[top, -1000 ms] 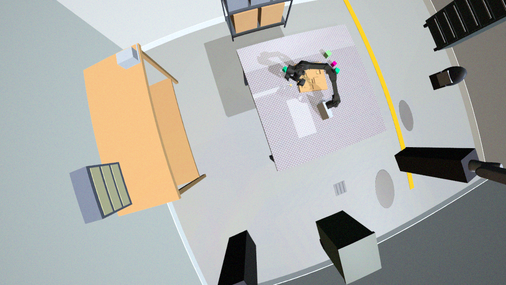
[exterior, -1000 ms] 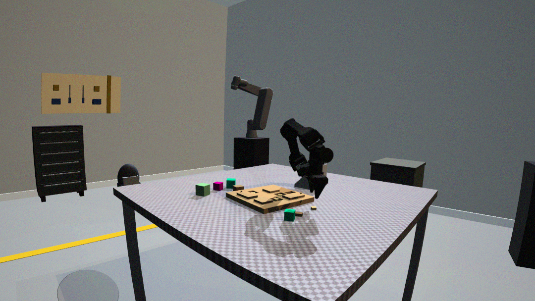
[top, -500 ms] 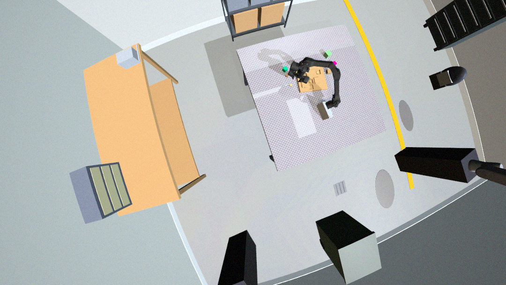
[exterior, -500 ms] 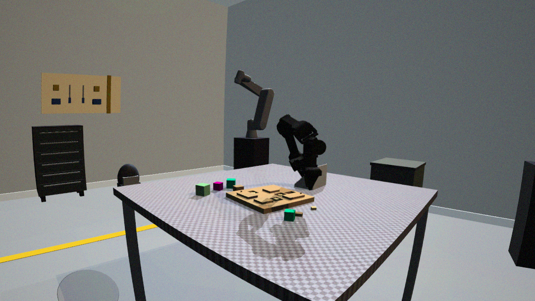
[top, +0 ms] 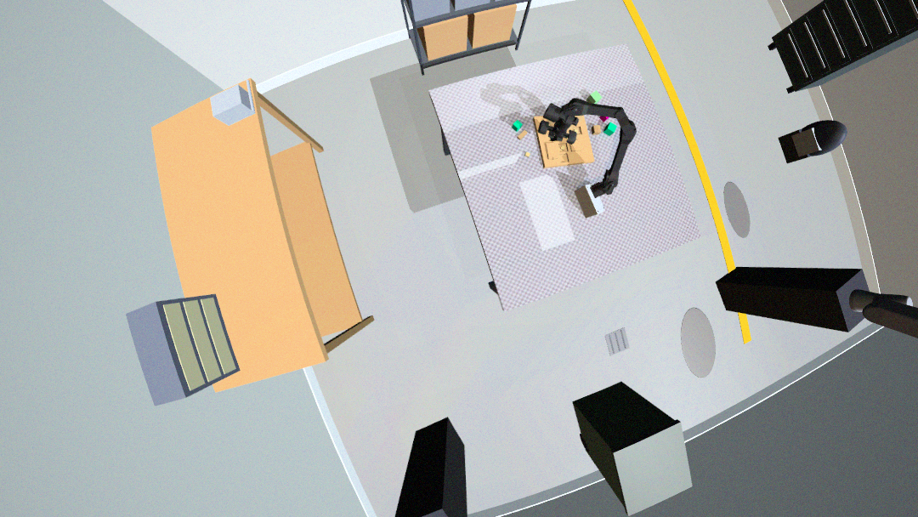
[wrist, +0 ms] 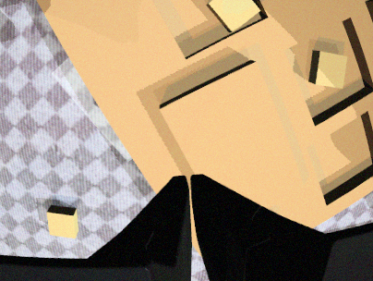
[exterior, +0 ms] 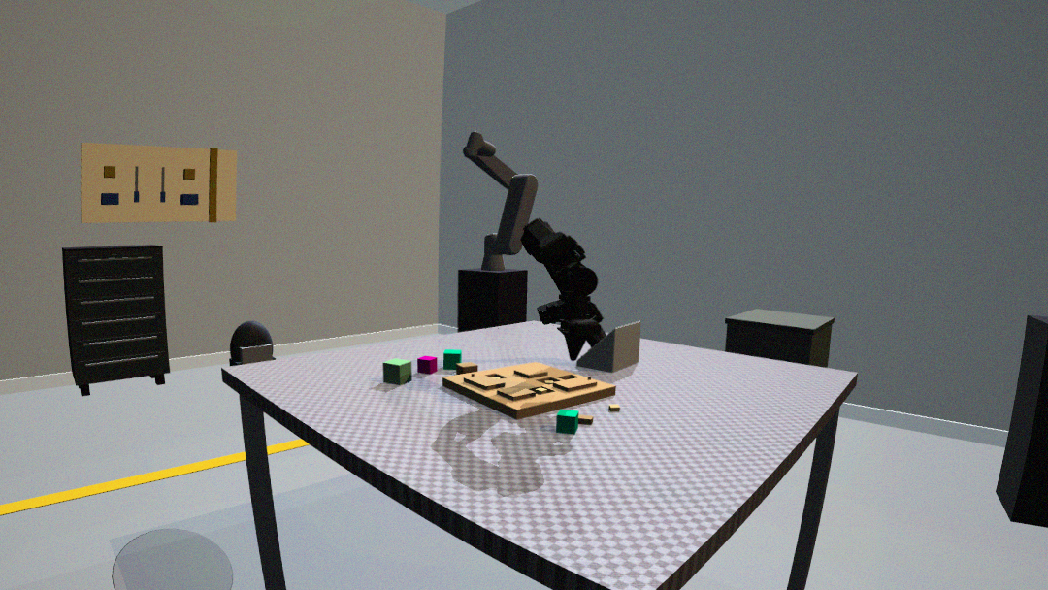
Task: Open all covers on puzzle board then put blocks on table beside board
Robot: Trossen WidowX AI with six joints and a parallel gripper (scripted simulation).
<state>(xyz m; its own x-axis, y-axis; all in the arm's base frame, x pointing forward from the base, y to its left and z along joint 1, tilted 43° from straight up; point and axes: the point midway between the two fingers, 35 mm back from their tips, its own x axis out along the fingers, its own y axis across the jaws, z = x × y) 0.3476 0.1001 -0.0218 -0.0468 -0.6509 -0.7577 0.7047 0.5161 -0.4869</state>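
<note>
My gripper [exterior: 573, 356] [wrist: 187, 189] is shut and empty, above the board's edge. The wooden puzzle board [top: 585, 152] [exterior: 517, 410] [wrist: 111, 51] carries several raised covers, one a large plate [wrist: 231, 125] just ahead of the fingertips. Two pale yellow blocks show in the wrist view at board openings: one block [wrist: 234, 11] at the top, another block [wrist: 330, 69] to the right. A small yellow block [top: 528, 154] [exterior: 614, 407] [wrist: 63, 223] lies on the table clear of the board. A tan block [top: 522, 134] [exterior: 585, 419] and a brown block [top: 597, 128] [exterior: 467, 367] also lie off the board. The arm hides part of the board in the top view.
One green cube [top: 517, 126] [exterior: 567, 421] is beside the tan block. Another green cube [top: 609, 128] [exterior: 452, 359], a magenta cube [exterior: 426, 364] and a light green cube [top: 595, 97] [exterior: 396, 371] stand on the opposite side. A grey wedge-shaped object [exterior: 619, 349] stands behind the gripper.
</note>
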